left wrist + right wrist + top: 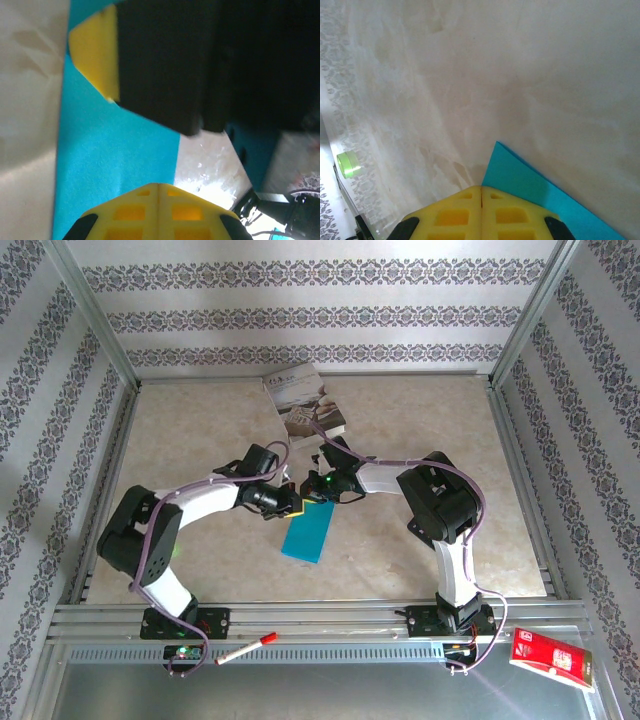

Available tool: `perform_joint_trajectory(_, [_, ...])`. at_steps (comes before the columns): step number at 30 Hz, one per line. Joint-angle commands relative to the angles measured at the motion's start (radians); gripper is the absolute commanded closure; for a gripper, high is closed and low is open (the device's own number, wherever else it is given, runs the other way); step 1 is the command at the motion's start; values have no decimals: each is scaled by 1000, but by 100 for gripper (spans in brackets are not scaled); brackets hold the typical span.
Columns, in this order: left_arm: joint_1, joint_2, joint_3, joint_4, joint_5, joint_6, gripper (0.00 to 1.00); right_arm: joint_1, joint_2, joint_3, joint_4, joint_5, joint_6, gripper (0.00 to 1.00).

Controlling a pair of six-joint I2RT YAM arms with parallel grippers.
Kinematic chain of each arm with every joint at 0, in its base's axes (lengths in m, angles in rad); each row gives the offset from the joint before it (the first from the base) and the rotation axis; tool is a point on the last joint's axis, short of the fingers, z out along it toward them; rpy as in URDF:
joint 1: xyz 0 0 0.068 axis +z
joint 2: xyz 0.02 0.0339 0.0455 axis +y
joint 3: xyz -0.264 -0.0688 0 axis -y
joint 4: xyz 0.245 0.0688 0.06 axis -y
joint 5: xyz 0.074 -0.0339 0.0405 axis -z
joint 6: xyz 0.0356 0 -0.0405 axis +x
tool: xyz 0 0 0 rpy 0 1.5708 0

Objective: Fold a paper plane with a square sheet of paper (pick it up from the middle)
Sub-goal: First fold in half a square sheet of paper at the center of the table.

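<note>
Mid-frame, the left gripper (289,508) and right gripper (322,492), both clenched, meet at the upper edge of the folded teal paper (307,532) on the counter (180,440).

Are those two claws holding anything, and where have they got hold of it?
Yes. Only the right gripper is shut on the teal paper, apparently pinching its far end.

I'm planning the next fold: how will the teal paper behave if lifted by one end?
Likely floppy: the teal paper looks thin and lies flat on the table. Probably light, so a push may slide it across the smooth surface.
</note>
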State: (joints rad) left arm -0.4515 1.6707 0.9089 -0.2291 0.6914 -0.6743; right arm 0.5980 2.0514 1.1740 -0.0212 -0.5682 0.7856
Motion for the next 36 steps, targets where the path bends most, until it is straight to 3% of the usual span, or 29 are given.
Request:
perform_joint_trajectory(1, [37, 51, 29, 37, 22, -2, 100, -10, 49, -39, -65, 77, -20, 100])
perform_joint_trajectory(13, [49, 140, -31, 38, 36, 38, 100, -14, 61, -38, -63, 84, -14, 100])
perform_joint_trajectory(36, [1, -44, -354, 0, 61, 41, 100, -15, 74, -38, -87, 121, 1, 100])
